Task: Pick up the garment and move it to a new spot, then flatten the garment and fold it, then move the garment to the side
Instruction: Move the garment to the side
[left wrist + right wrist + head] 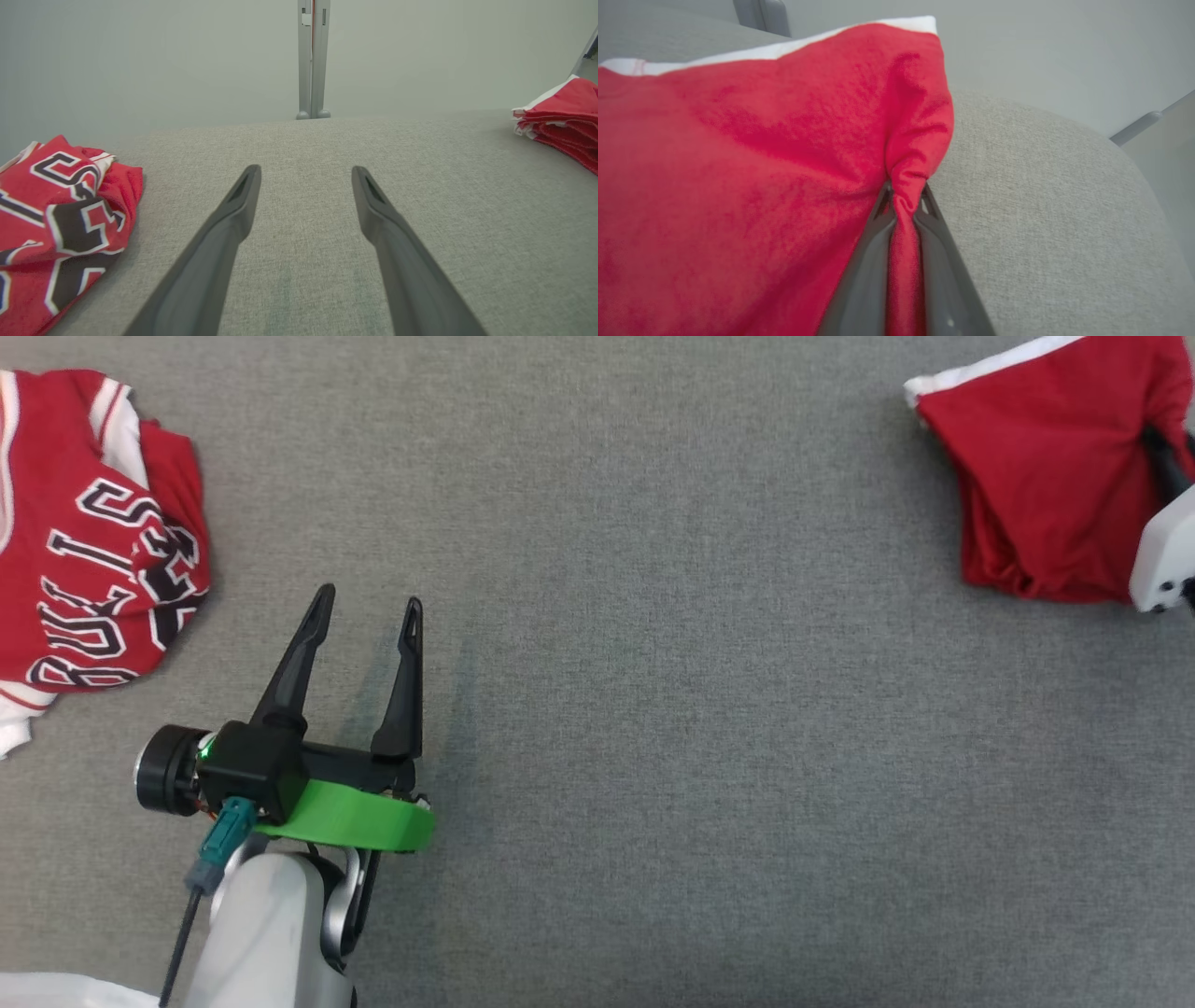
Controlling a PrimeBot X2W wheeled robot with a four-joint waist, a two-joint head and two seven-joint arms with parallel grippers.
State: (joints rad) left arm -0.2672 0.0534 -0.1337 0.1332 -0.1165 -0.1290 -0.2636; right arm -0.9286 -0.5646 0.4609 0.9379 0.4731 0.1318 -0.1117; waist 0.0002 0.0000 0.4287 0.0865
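Bunched red knit garment (1036, 476), white trim, at 2 o'clock on grey woven surface (653, 616), clamped in right tool (906, 198); left tool (370, 597) spread wide, empty; crumpled lettered jersey (84, 551) at 9 o'clock.

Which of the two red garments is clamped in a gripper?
The plain red garment with white trim, pinched by the right gripper; the lettered jersey lies loose beside the open left gripper.

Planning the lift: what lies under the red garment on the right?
Grey fabric surface shows around the red garment; anything beneath is covered. Jaws of the right gripper pinch a fold.
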